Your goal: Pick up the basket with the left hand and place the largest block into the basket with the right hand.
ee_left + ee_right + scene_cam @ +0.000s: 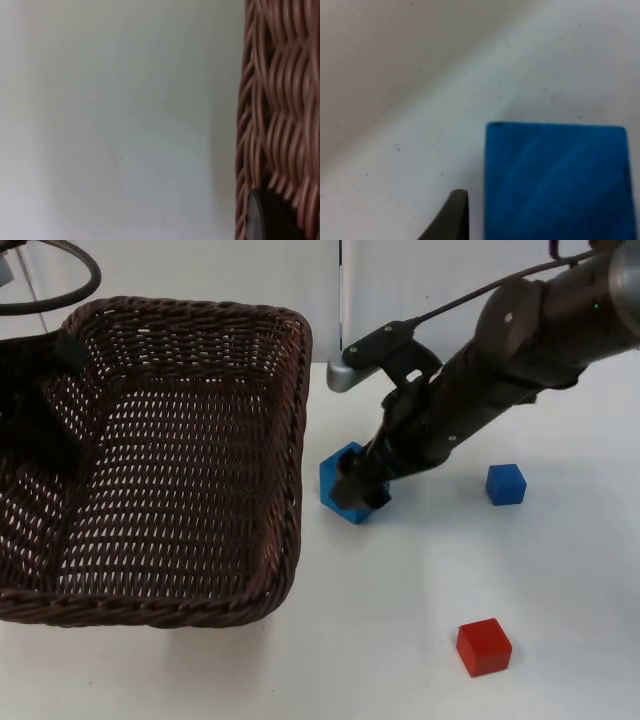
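The desk (560, 580) is white and runs up to a grey wall (200, 265) along the top of the frame. Biggest thing on it is the brown wicker basket (180, 460), taking up most of the left half of the top view; its near rim sits toward the lower left and its right wall ends just beside the big blue block. It looks tipped a bit, but can't tell if it's off the desk. The left claw (65, 350) is at the basket's upper left rim, dark against the weave, and honestly can't tell whether it's pinching the rim or spread. In the left wrist view you get basket weave (280, 100) next to bare desk, with a black fingertip (265, 220) against the wicker.

The right arm comes down from the upper right, and the right claw (360, 483) is at frame center, pinching the big blue block (340, 480), which sits tilted, just right of the basket. Right wrist view has that block (555, 180) up close with one fingertip (452, 220) just beside it.

A small blue block (506, 484) sits to the right of the claw, well apart from it. A red block (484, 647) is at lower right, on its own.
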{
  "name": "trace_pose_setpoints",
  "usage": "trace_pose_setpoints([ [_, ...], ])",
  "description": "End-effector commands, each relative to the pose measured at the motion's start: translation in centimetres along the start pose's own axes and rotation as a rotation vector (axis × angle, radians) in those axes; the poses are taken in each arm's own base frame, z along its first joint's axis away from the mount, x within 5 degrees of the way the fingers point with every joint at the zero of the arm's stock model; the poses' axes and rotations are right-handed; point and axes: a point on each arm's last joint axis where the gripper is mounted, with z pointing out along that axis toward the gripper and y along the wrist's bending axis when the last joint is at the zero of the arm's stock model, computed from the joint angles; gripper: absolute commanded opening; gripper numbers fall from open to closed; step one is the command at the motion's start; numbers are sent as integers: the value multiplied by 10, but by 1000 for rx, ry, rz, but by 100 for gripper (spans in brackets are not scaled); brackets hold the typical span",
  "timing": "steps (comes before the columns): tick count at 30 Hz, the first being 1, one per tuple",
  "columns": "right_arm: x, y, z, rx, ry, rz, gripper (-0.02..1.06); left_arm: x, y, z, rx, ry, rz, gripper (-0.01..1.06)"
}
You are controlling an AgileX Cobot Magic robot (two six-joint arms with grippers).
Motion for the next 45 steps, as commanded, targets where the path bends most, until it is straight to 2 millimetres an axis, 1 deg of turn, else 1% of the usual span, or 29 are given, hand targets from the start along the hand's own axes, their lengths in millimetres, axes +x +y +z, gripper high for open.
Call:
trace_pose_setpoints([
  [1,-5,5,0,4,-19,-16,95,-2,-4,-5,17,-20,-11,0],
  [2,-6,7,1,1,-20,-20,92,-2,-4,-5,17,-20,-11,0],
  [3,-6,7,1,1,-20,-20,92,-2,-4,-5,17,-20,-11,0],
  [4,-6,7,1,1,-20,-20,88,-2,-4,-5,17,-20,-11,0],
  [6,-6,7,1,3,-21,-20,76,-2,-4,-5,17,-20,-11,0],
  [7,-6,7,1,4,-23,-20,67,-2,-4,-5,17,-20,-11,0],
  [8,-6,7,1,4,-23,-20,64,-2,-4,-5,17,-20,-11,0],
  [9,-6,6,1,5,-24,-20,52,-2,-4,-5,17,-20,-11,0],
  [10,-6,6,1,6,-23,-25,43,-2,-4,-5,17,-20,-11,0],
  [11,-6,6,1,6,-23,-25,43,-2,-4,-5,17,-20,-11,0],
  [14,-8,7,-5,-7,-17,-22,9,-2,-4,-5,17,-20,-11,0],
  [15,-10,7,-10,-22,-8,-18,0,-2,-4,-5,17,-20,-11,0],
  [16,-10,7,-10,-22,-8,-18,0,-2,-4,-5,17,-20,-11,0],
  [20,-19,0,-36,-50,-2,-10,0,-2,-4,-5,17,-20,-11,0],
  [21,-19,0,-36,-50,-2,-10,0,-2,-4,-5,17,-20,-11,0],
  [24,-22,-12,-59,-63,8,15,0,-2,-4,-5,17,-20,-11,0],
  [25,-22,-17,-67,-58,6,40,0,-2,-4,-5,17,-20,-11,0],
  [26,-22,-17,-67,-58,6,40,0,-2,-4,-5,17,-20,-11,0],
  [29,-18,-29,-90,-56,15,98,0,-2,-4,-5,17,-20,-11,0],
  [31,-13,-32,-106,-50,17,106,0,-2,-4,-5,17,-20,-11,0],
  [32,-13,-32,-106,-50,17,106,0,-2,-4,-5,17,-20,-11,0],
  [37,-1,-23,-149,-8,22,67,0,-2,-4,-5,17,-20,-11,0],
  [38,-1,-23,-149,-8,22,67,0,-2,-4,-5,17,-20,-11,0],
  [43,4,-9,-201,4,-10,100,0,-2,-4,-5,17,-20,-11,0],
  [44,4,-9,-201,4,-10,100,0,-2,-4,-5,17,-20,-11,0],
  [45,4,-6,-210,9,-25,96,0,-2,-4,-5,18,-19,-11,0],
])
